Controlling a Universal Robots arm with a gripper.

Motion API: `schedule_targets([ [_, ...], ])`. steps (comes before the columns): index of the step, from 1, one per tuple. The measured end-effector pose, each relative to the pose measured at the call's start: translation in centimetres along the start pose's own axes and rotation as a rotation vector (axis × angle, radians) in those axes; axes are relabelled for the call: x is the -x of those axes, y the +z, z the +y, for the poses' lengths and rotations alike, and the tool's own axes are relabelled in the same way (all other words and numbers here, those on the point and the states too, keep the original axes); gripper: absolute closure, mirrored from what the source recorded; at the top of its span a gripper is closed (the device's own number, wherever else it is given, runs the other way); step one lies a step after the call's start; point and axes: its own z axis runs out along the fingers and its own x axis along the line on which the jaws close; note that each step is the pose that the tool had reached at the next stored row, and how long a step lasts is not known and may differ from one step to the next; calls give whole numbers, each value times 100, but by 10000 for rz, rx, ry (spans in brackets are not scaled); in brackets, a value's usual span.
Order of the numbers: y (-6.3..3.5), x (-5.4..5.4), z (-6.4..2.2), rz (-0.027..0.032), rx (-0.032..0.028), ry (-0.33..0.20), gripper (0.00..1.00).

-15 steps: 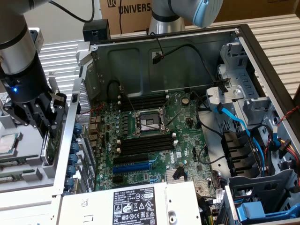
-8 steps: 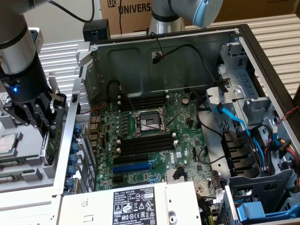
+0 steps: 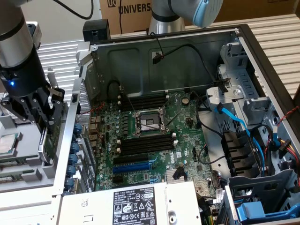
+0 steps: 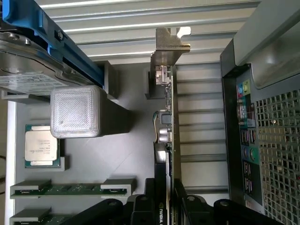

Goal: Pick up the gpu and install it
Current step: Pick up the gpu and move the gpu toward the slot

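Wrist view: the gpu (image 4: pixel 168 117) is seen edge-on, clamped by the gripper (image 4: pixel 165 199) on both faces, and is held upright just outside the computer case (image 4: pixel 262 140), over the grey tray (image 4: pixel 136 154).

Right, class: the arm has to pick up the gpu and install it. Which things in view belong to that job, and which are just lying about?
Part of the job: gpu; gripper, closed on it; motherboard; open computer case.
Lying about: processor chip; memory sticks; hard drive; cardboard box.
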Motion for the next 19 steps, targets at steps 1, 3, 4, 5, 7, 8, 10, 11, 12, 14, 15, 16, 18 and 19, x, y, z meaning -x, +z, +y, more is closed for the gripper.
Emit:
schedule_targets([
  [1,-22,-2,2,-1,1,0,74],
  [3,-76,-5,6,0,0,0,74],
  [4,-111,-8,9,0,0,0,74],
  [5,-149,-10,12,0,0,0,74],
  [7,-228,-15,19,0,0,1,74],
  [8,-269,-18,23,-1,0,1,74],
  [10,-359,-23,30,-1,0,1,74],
  [11,-402,-26,34,0,0,1,74],
  [12,-451,-29,37,0,-1,-1,74],
  [14,-542,-35,45,0,0,0,74],
  [15,-587,-38,48,-1,0,0,74],
  [16,-631,-40,52,-1,0,0,74],
  [18,-721,-46,60,-1,0,0,74],
  [19,-767,-49,63,0,0,1,74],
])
